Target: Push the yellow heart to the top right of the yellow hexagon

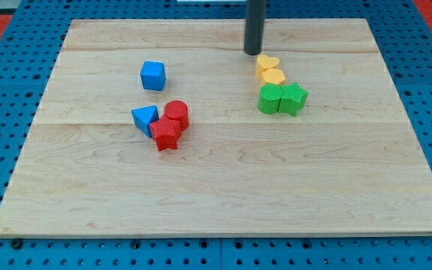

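The yellow heart (267,64) lies on the wooden board, right of centre toward the view's top. The yellow hexagon (273,76) touches it just below and slightly right. My tip (253,52) is the lower end of a dark rod coming down from the view's top. It stands just above and left of the yellow heart, close to it or touching its upper left edge.
A green cylinder (270,99) and a green star (293,98) sit side by side just below the yellow hexagon. A blue cube (153,75), a blue triangle (145,118), a red cylinder (176,114) and a red star (166,134) lie left of centre.
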Motion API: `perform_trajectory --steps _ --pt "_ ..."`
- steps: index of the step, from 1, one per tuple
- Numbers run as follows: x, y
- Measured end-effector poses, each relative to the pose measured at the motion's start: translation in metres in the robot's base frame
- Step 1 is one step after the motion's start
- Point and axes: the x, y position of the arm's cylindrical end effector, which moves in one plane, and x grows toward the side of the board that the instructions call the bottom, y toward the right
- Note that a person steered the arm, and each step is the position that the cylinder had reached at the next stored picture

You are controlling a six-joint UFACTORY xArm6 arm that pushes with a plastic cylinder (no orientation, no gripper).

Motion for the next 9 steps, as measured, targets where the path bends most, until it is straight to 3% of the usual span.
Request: perform_trajectory --steps 1,3,4,8,9 --pt "0.018 0.031" --pt "-0.004 -0.012" --pt "0.024 -0.016" --pt "0.073 0.022" --pt "0.061 0.012"
